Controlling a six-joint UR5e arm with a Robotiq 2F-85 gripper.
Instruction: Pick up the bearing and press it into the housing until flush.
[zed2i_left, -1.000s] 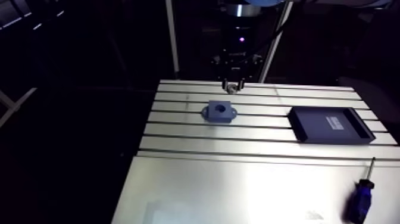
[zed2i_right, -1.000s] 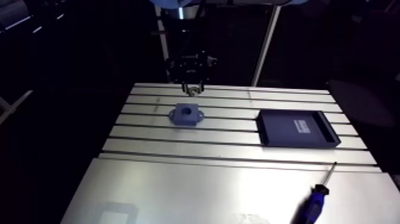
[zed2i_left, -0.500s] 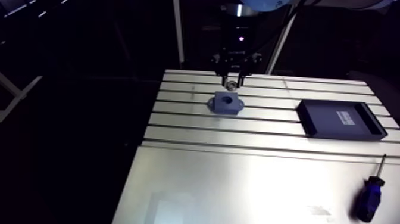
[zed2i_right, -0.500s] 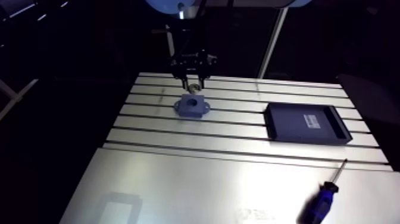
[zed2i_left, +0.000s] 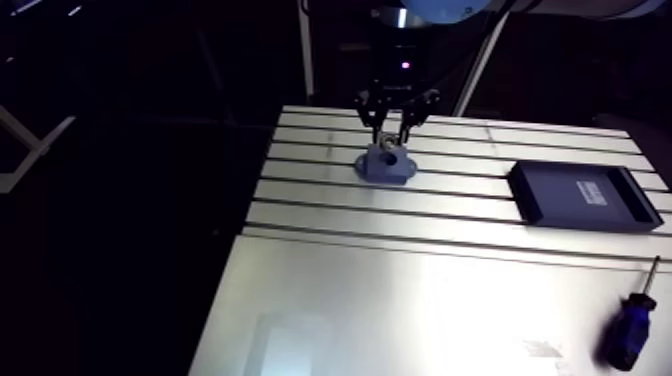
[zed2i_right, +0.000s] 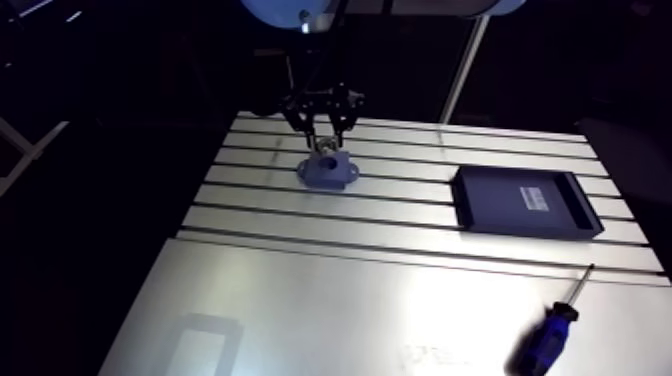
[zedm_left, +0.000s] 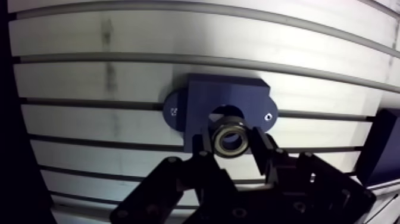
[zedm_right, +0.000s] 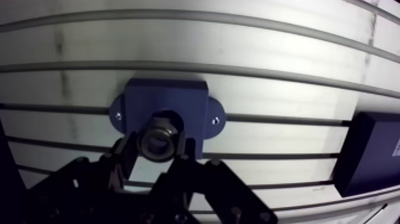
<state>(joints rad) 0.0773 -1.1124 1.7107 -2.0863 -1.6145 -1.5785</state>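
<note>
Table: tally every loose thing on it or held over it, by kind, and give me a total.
bearing: 1
housing: 1
dark tray: 1
screwdriver: 1
Total: 4

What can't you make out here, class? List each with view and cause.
Bore of the housing: wrist view, mostly covered by the bearing in the gripper.
Whether bearing touches housing: arm view, too small and dark.
Label on the tray: arm view, too small to read.
Most of the tray: wrist view, cut off by the edge.
</note>
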